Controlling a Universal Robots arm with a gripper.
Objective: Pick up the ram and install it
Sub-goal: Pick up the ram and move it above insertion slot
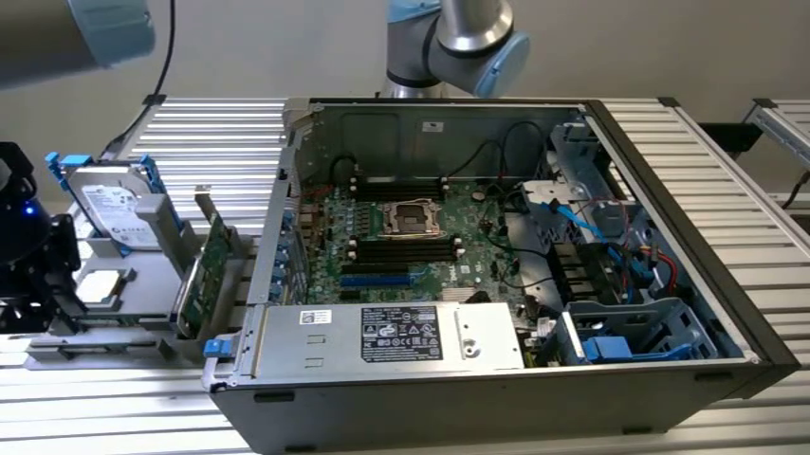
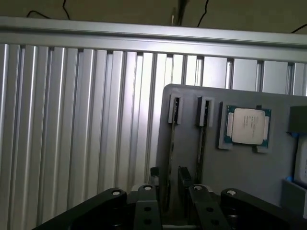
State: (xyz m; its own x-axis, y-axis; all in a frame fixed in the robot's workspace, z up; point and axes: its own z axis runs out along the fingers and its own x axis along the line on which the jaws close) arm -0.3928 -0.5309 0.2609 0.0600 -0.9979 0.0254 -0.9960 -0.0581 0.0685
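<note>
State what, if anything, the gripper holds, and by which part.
Nothing is held. The gripper is open, its fingers standing apart on either side of the ram, which stands on edge in the grey holder.

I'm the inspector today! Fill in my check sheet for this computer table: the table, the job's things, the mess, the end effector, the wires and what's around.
Surface: ribbed metal table carrying an open computer case and a grey holder.
Job's things: ram stands on edge in a holder slot; black memory slots lie beside the motherboard's processor socket.
Clutter: hard drive, expansion card and processor chip, all in the holder.
End effector: open, fingers either side of the ram, not gripping.
Cables: blue cable and black cables inside the case.
Surroundings: plain wall.
</note>
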